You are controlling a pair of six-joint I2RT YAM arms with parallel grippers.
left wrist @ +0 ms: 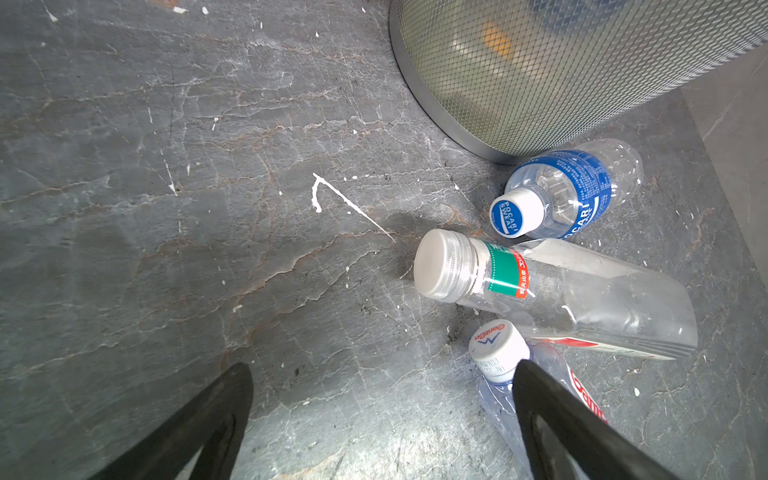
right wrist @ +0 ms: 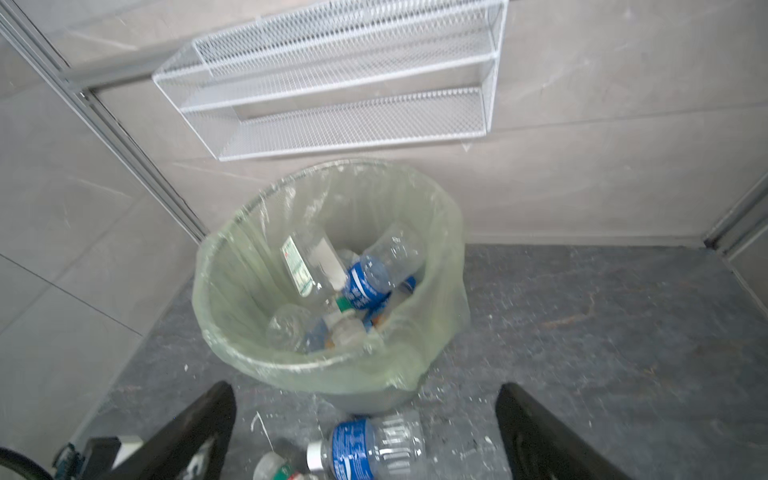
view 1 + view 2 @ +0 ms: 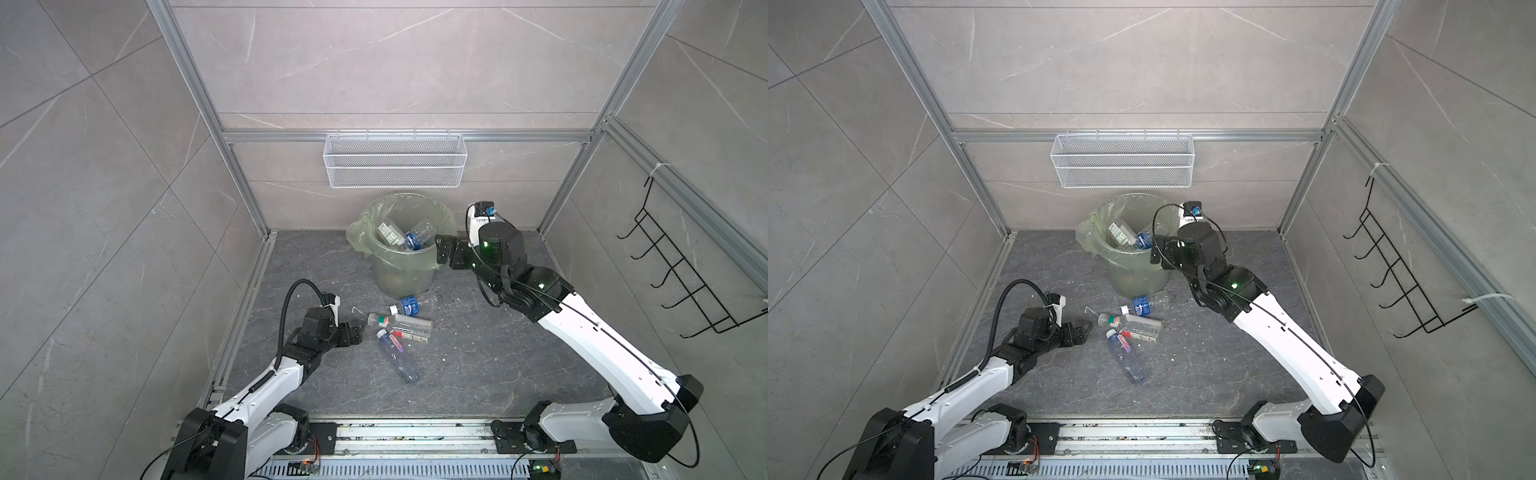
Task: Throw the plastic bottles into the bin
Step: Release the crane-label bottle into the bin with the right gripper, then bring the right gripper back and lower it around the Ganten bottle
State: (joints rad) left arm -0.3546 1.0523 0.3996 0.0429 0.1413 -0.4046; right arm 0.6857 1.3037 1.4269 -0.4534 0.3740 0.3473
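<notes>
Left gripper (image 1: 382, 368) jaws apart, empty, low over floor (image 3: 498, 353), three capped bottles (image 1: 552, 291) just beside it, Pocari Sweat bottle (image 3: 409, 306) at base of the one bin (image 3: 399, 274), green-banded bottle (image 3: 399, 321), red-label bottle (image 3: 397, 353), right gripper (image 3: 441, 249) spread, empty, at bin rim, four-plus bottles inside (image 2: 365, 278)

Both top views look steeply down from the near side; my close wrist cameras share the blue-labelled bottle (image 1: 573, 191) by the bin (image 2: 332, 374).
</notes>
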